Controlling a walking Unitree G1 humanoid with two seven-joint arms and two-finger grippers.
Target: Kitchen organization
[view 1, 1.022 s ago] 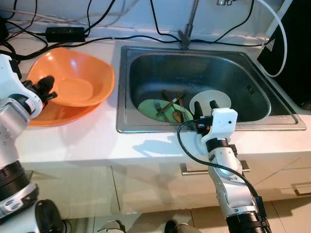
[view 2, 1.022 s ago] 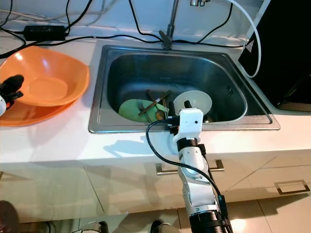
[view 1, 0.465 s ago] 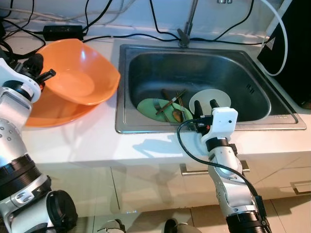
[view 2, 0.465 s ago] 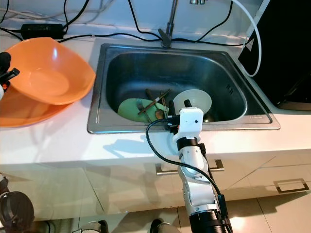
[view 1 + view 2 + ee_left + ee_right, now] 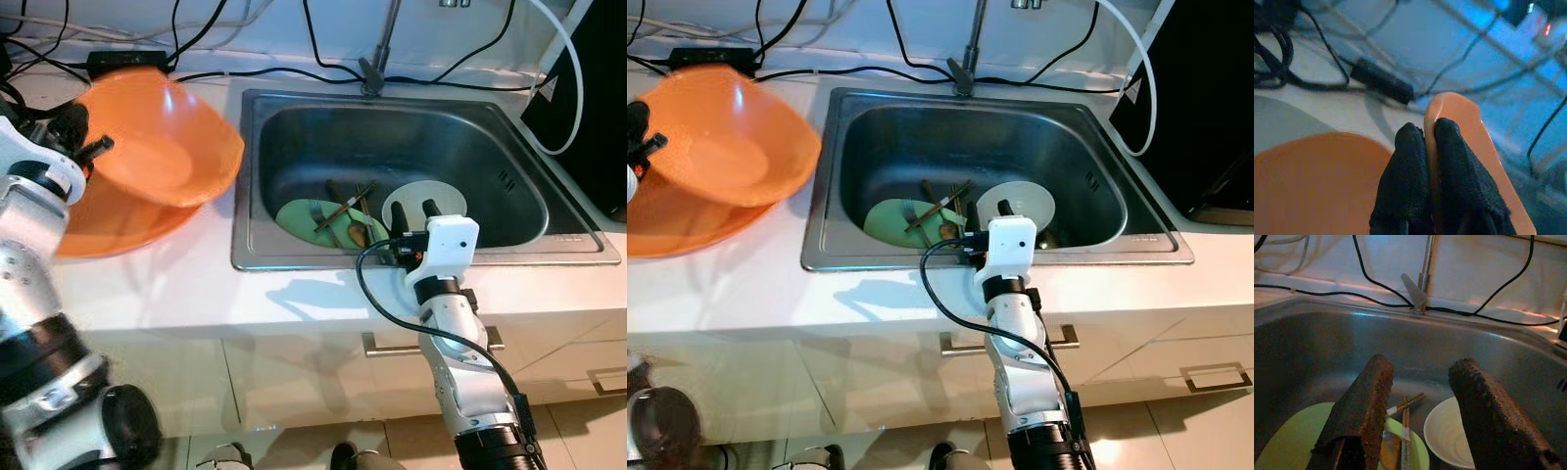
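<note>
Right gripper (image 5: 415,214) hovers at the sink's (image 5: 245,176) near rim, fingers spread and empty, aimed at the white bowl (image 5: 1449,435) and green plate (image 5: 299,217) with chopsticks (image 5: 1404,406) below. At 10 o'clock, left gripper (image 5: 1427,142) is pinched on the upper orange bowl's (image 5: 162,132) rim, tilting it off the lower orange bowl (image 5: 118,220). Thin-rim grip: lift slowly, keep it level, clear the cables (image 5: 225,73) at 12.

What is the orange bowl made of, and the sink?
The orange bowl looks like plastic: one even bright colour, thin rim, soft sheen. The left gripper pinches that rim. The sink looks like brushed stainless steel: grey metal with dull, streaky reflections. Neither can be told for sure.
</note>
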